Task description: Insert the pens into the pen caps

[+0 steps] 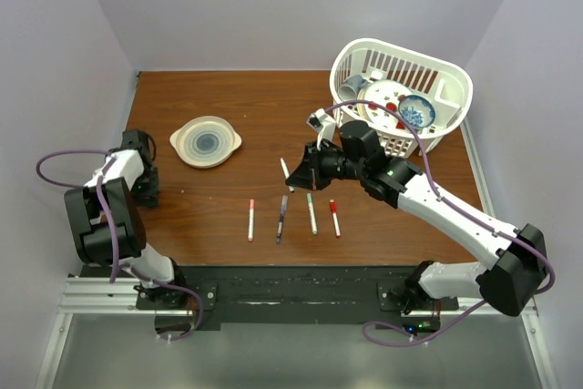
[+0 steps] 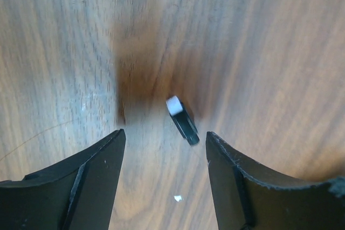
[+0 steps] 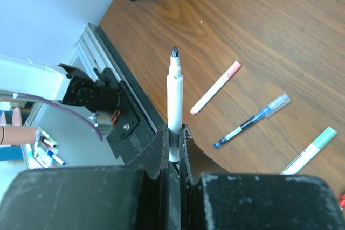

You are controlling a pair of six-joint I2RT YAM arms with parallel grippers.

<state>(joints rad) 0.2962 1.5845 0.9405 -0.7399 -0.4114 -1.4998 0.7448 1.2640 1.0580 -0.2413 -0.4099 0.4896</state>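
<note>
Left claw: spread wide, low over the worktop, close to its left edge and the side wall.
Dark cap: on its side on the wood, white end away from the camera. It lies in the gap just ahead of the left claw's fingers and touches neither.
Right claw: clamped tight on the white pen, above mid-worktop, just beyond the far ends of the row.
White pen: barrel gripped at its lower part, with the dark bare tip projecting well clear of the fingers.
Row: four pens lie side by side, apart from each other, close to the near edge. From left they are the pink-capped pen, blue pen, green-capped pen and red-capped pen.
Open room: bare wood between the left claw and the pink-capped pen, and a bare strip along the back wall, left of the basket.
Far side: round dish left of centre, well apart from the pens. White basket in the far right corner, crockery inside.
</note>
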